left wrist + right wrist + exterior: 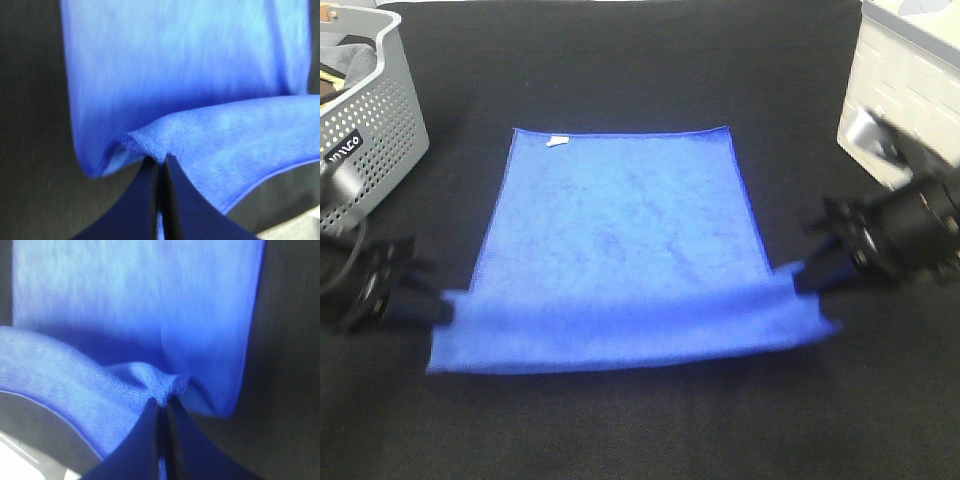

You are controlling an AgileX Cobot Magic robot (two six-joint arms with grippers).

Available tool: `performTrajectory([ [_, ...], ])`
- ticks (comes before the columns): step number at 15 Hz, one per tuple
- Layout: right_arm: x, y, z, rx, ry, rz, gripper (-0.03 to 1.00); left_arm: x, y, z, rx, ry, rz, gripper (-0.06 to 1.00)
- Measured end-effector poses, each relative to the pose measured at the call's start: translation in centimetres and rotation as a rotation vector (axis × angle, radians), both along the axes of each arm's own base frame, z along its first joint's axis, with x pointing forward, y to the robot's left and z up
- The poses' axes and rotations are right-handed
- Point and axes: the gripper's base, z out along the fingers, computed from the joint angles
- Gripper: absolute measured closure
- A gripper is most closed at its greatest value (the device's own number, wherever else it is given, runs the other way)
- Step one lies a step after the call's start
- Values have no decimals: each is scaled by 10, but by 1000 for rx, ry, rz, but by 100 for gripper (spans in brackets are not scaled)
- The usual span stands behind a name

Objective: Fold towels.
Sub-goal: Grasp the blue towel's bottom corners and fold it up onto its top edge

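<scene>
A royal-blue towel [620, 230] lies on the black table, its small white tag [557, 141] at the far edge. Its near edge is lifted and curled over toward the far side as a raised band [630, 325]. My left gripper [442, 305] pinches the towel's near left corner [131, 145], fingers [142, 200] pressed together on the cloth. My right gripper [800, 278] pinches the near right corner [170, 387], fingers [182, 445] likewise shut on the fabric. In both wrist views the towel [175, 60] [130, 295] spreads flat beyond the pinched fold.
A grey perforated basket [375, 120] holding dark cloth stands at the far left. A white crate [905, 90] stands at the far right. Black tabletop [640, 430] surrounds the towel.
</scene>
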Motion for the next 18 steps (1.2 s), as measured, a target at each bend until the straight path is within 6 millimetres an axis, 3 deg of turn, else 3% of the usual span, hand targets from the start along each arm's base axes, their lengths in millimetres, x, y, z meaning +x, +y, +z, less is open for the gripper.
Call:
performTrajectory([
  [4,82,12,10,16,-39,11,97,75,-8,18,33,-76,12,94],
  [6,130,16,18,-6,-88,14,97,123,-3,31,44,-134,57,94],
  [7,147,17,23,-17,-112,17,97,140,-2,35,47,-159,57,94],
  [8,147,17,23,-17,-112,17,97,140,-2,35,47,-159,57,94],
  [10,179,19,30,-43,-164,16,97,171,-5,39,44,-208,48,94],
  [13,221,22,20,-66,-213,9,97,211,-7,29,55,-271,71,94],
  [14,240,23,10,-71,-237,10,97,233,-8,25,60,-317,90,94],
  [18,276,25,-26,-99,-304,-5,97,283,-12,-7,78,-395,106,94],
])
